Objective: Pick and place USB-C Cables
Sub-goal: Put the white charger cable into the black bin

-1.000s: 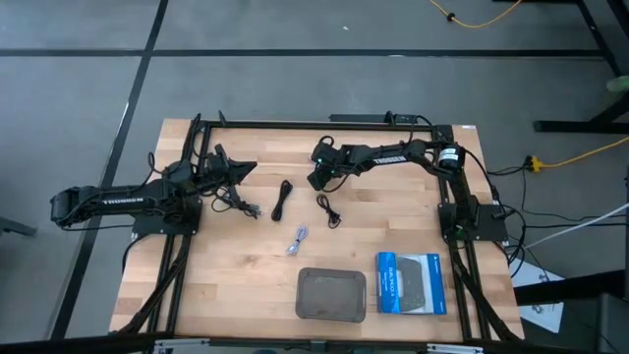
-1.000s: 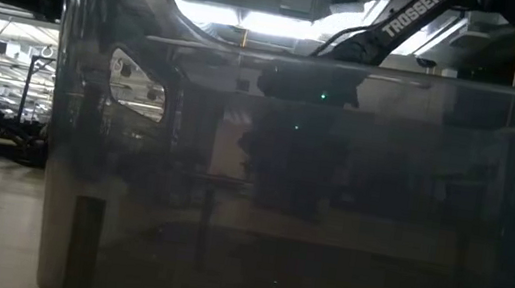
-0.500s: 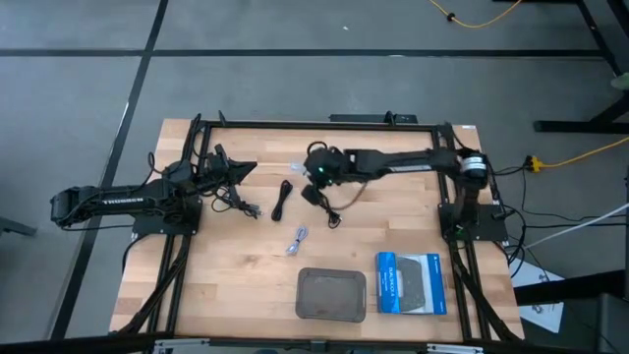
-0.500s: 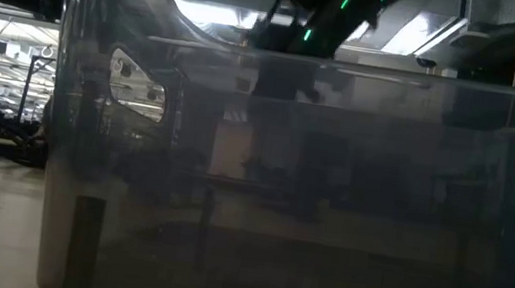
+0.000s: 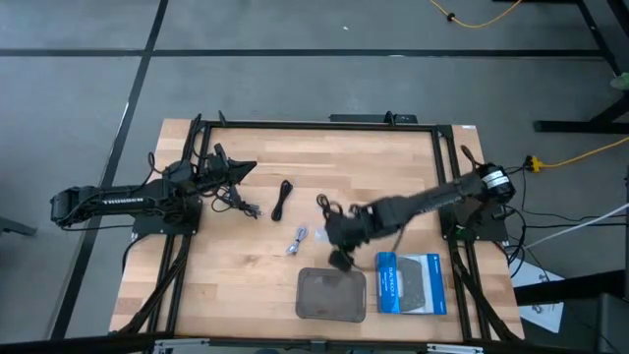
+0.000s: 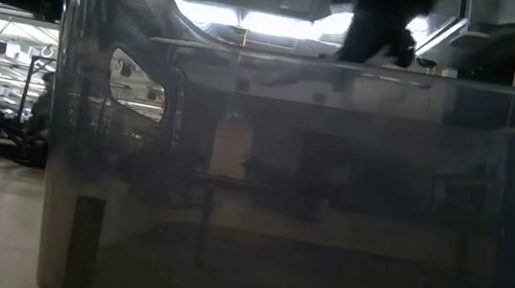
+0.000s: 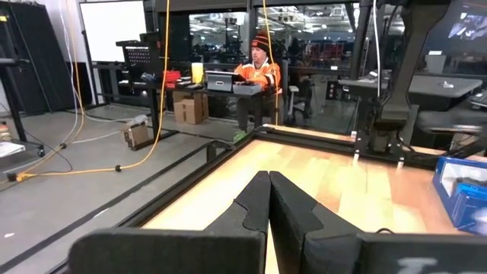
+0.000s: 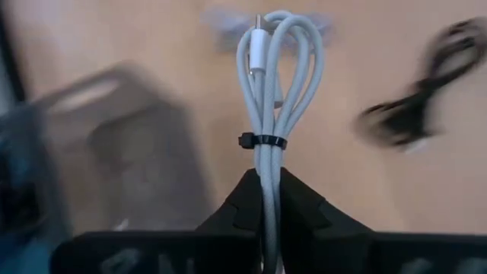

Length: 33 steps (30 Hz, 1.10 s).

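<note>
My right gripper hangs over the table's near middle, just beyond the grey tray, and is shut on a white USB-C cable bundle bound by a black tie. A pale lavender cable and three black cable bundles lie flat on the wood. My left gripper waits at the far left with its fingers shut on nothing. My right gripper pinches the white bundle between its two fingers at the end just behind the black tie. The bundle runs along the fingers and sticks out past their tips, loops and plug foremost. It is lifted clear above the table.
A blue-and-grey flat box lies right of the tray near the table's near edge. Black frame rails run along both table sides. Bare wood lies left of the tray. In the right wrist view, the tray and a black cable show blurred below.
My right arm has swung from the table's far middle toward the near edge and the tray, its gripper closing on the white cable at the start. The cables lying on the table have not moved.
</note>
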Tool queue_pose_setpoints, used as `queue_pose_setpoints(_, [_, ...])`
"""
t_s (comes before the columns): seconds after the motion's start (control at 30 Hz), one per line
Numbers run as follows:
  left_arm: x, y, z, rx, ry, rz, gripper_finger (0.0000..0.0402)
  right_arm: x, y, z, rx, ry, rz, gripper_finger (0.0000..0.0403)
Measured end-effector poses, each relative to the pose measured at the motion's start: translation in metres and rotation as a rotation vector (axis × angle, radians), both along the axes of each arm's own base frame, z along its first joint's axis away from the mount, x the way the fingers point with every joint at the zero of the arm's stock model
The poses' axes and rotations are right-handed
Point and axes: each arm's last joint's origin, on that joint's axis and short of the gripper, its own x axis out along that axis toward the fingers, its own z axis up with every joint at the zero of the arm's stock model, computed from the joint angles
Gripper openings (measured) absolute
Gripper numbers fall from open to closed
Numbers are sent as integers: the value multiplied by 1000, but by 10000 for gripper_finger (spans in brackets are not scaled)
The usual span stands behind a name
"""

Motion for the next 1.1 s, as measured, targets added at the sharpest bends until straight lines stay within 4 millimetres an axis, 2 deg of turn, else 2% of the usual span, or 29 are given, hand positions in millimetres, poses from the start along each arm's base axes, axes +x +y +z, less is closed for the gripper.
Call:
queue_pose_setpoints(0.13, [0,0,0,0,0,0,0,-12,33,0,26,5,40,24])
queue_pose_setpoints(0.23, [0,0,0,0,-1,1,0,-18,44,0,40,21,44,24])
queue_pose_setpoints(0.47, [0,0,0,-1,0,1,0,-24,66,2,94,-7,182,37])
queue_pose_setpoints(0.73, [0,0,0,-1,-1,1,0,-18,76,-1,107,-70,278,67])
queue_pose_setpoints(0.93, [0,0,0,-2,0,2,0,-17,75,-2,103,-73,247,70])
queue_pose_setpoints(1.1, [0,0,0,-2,1,2,0,-14,74,0,19,-134,266,71])
